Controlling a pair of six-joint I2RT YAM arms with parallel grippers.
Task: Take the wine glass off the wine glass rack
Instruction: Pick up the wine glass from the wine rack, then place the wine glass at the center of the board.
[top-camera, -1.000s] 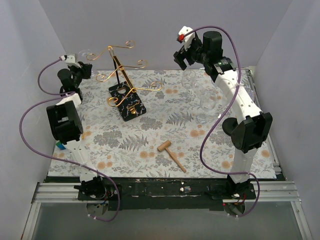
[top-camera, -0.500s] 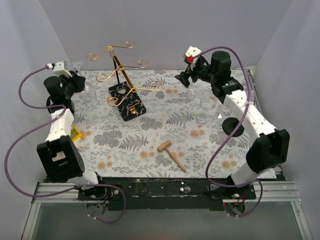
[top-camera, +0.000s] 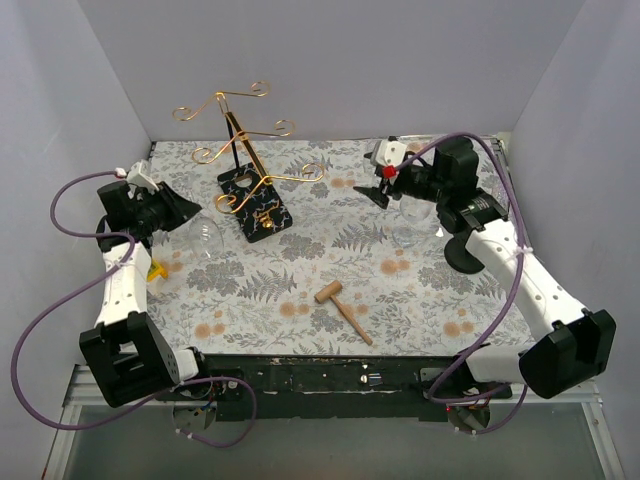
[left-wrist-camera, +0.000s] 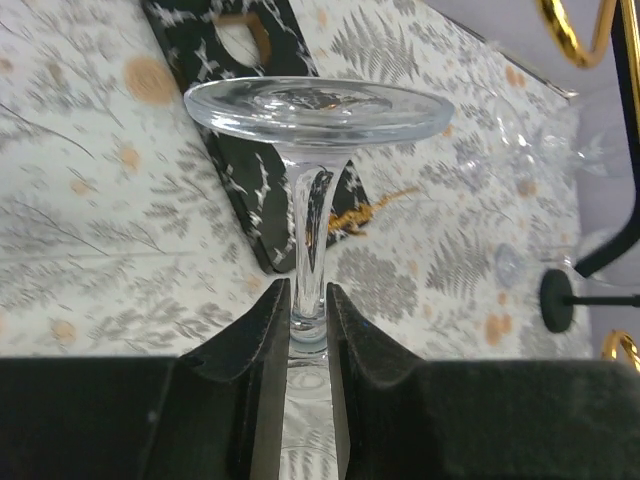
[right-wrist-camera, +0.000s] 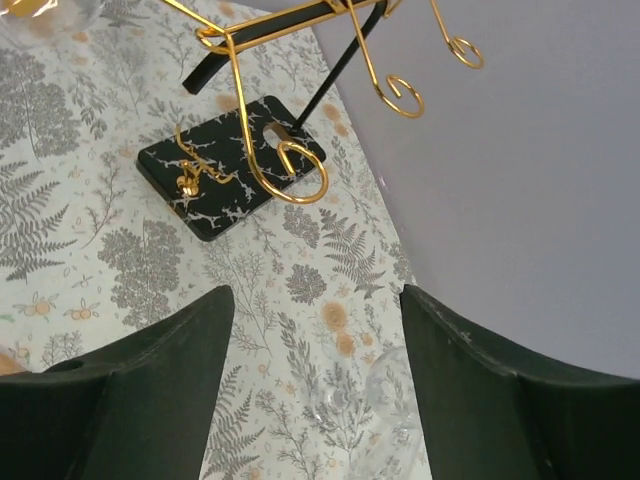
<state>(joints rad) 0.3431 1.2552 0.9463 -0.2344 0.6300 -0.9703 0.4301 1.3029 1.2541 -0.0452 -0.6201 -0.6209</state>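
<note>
The wine glass rack (top-camera: 243, 140) is a gold wire stand on a black base (top-camera: 256, 206) at the back left of the mat. No glass hangs on its arms. My left gripper (top-camera: 180, 212) is left of the base and shut on the stem of a clear wine glass (top-camera: 205, 238). In the left wrist view the fingers (left-wrist-camera: 262, 330) clamp the stem (left-wrist-camera: 308, 250) below the round foot (left-wrist-camera: 318, 106). My right gripper (top-camera: 384, 186) is open and empty, right of the rack. In the right wrist view the gripper (right-wrist-camera: 315, 300) looks at the rack base (right-wrist-camera: 230, 165).
Other clear glasses stand on the mat at the right (top-camera: 406, 218) and show in the right wrist view (right-wrist-camera: 375, 410). A black round stand (top-camera: 463, 252) sits by the right arm. A wooden mallet (top-camera: 343, 309) lies front centre. A yellow object (top-camera: 155, 270) lies by the left arm.
My left arm has come forward with the glass in its grip. My right arm has come forward and swung toward the mat's centre.
</note>
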